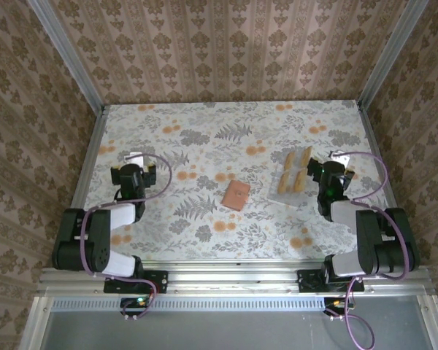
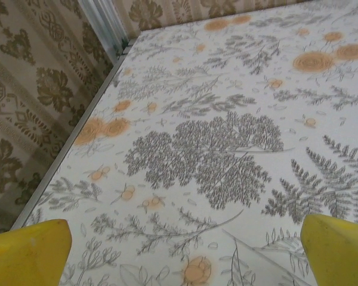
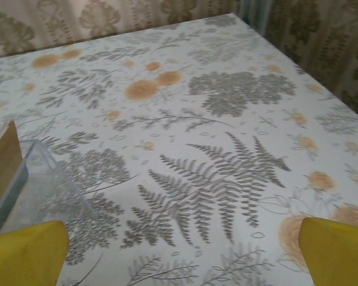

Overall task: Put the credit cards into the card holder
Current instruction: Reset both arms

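The reddish-brown card holder [image 1: 236, 195] lies flat and closed near the middle of the table. To its right, several tan credit cards [image 1: 295, 171] sit in a clear plastic tray [image 1: 283, 192]. My left gripper [image 1: 136, 159] hovers over the left part of the table, well left of the card holder; it is open [image 2: 182, 259], with bare tablecloth between its yellow fingertips [image 2: 27, 253]. My right gripper [image 1: 339, 160] is just right of the tray, open [image 3: 182, 256] and holding nothing. One tan card [image 3: 3, 161] and the tray's corner [image 3: 45, 179] show at the left of the right wrist view.
A floral tablecloth [image 1: 226, 146] covers the table. Patterned walls close it in at the back and on both sides, with metal rails [image 1: 87, 157] along the side edges. Both arm bases sit at the near edge.
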